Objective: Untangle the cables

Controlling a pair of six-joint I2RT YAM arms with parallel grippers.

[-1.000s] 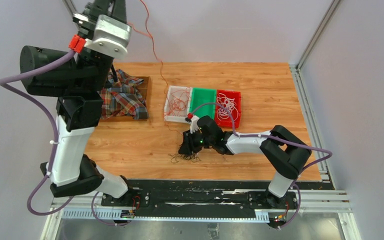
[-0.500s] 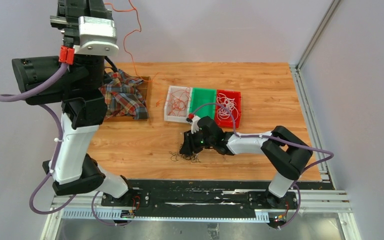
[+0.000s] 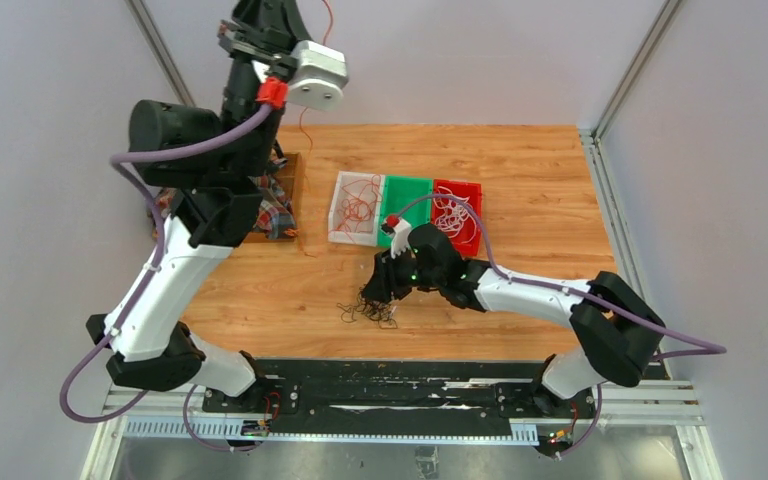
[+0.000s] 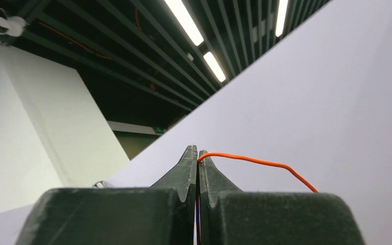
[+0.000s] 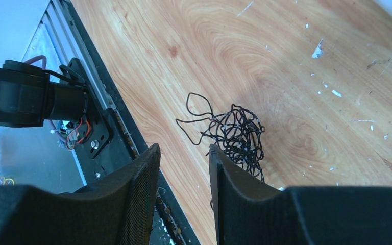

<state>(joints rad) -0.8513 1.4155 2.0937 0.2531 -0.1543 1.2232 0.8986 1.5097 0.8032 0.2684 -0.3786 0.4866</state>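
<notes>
My left gripper (image 4: 198,151) is raised high above the table's far left (image 3: 260,22) and is shut on a thin orange-red cable (image 4: 258,163). The cable hangs down from it (image 3: 303,128). A tangle of dark black cables (image 3: 370,310) lies on the wooden table near the front middle; it also shows in the right wrist view (image 5: 237,135). My right gripper (image 5: 184,153) is open just above and beside that tangle (image 3: 382,288), with nothing between the fingers.
A clear bin (image 3: 341,226) holds red cables, next to a green bin (image 3: 407,193) and a red bin (image 3: 475,222) with white cables. A plaid cloth (image 3: 265,215) lies in a wooden tray at the left. The black base rail (image 5: 89,109) runs along the table's near edge.
My left arm has swung slightly right, carrying the orange-red cable, whose end has left the table by the clear bin. My right gripper has risen slightly above the black tangle.
</notes>
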